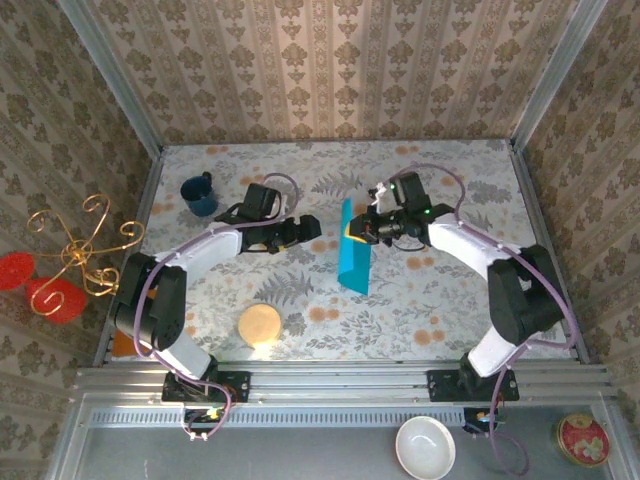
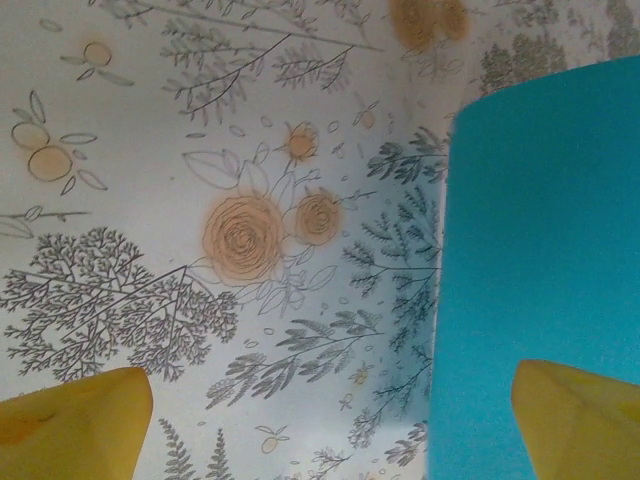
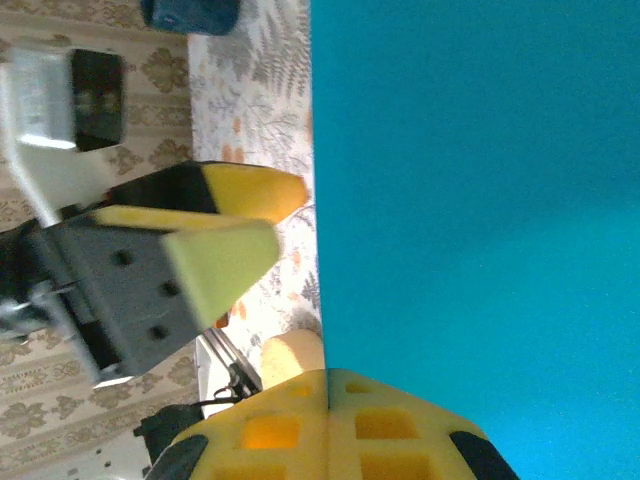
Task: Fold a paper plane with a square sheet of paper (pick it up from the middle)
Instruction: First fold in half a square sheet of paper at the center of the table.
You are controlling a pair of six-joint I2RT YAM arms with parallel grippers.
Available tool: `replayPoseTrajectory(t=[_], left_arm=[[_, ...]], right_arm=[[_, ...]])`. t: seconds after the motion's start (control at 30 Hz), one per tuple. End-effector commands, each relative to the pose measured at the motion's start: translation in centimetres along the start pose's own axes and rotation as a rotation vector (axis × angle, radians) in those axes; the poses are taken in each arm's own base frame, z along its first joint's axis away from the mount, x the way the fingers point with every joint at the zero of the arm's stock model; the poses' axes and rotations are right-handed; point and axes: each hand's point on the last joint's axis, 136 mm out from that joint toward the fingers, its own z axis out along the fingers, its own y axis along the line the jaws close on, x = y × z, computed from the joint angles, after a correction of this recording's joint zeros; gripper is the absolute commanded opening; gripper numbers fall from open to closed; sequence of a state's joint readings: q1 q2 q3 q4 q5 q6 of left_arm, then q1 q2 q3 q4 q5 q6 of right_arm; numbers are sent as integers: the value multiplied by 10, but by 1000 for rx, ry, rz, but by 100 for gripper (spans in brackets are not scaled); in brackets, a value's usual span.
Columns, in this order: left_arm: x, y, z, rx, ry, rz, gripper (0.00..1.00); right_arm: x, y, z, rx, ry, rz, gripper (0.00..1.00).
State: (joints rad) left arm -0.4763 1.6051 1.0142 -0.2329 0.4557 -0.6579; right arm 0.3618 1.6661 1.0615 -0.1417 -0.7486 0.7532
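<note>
The square sheet of paper, bright turquoise, stands on edge over the middle of the table. My right gripper is shut on its upper edge. In the right wrist view the paper rises from between the closed yellow pads of the right gripper. My left gripper is open just left of the sheet, nothing between its fingers. In the left wrist view the paper is on the right, behind the right fingertip, and the left gripper spans floral tablecloth. The left gripper also shows beside the sheet.
A dark blue mug stands at the back left of the table. A round tan disc lies near the front left. Outside the walls are a gold wire stand, a white bowl and a red tin.
</note>
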Motion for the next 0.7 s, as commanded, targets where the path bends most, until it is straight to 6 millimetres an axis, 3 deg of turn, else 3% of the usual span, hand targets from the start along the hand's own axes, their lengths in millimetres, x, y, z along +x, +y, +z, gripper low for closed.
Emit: replayPoseTrajectory(t=[0.0,0.27,0.67], left_arm=[[3,-3,-2,16,-4,-4,92],[23,-12,20,2,69,37,88],[46,-26,60,-59,159,86,76]], right_arm=[[-6,-2,12,-68,-12,22,3],[2,-64,26,5,-2,92,3],[10,-94,32,115,27,86,4]])
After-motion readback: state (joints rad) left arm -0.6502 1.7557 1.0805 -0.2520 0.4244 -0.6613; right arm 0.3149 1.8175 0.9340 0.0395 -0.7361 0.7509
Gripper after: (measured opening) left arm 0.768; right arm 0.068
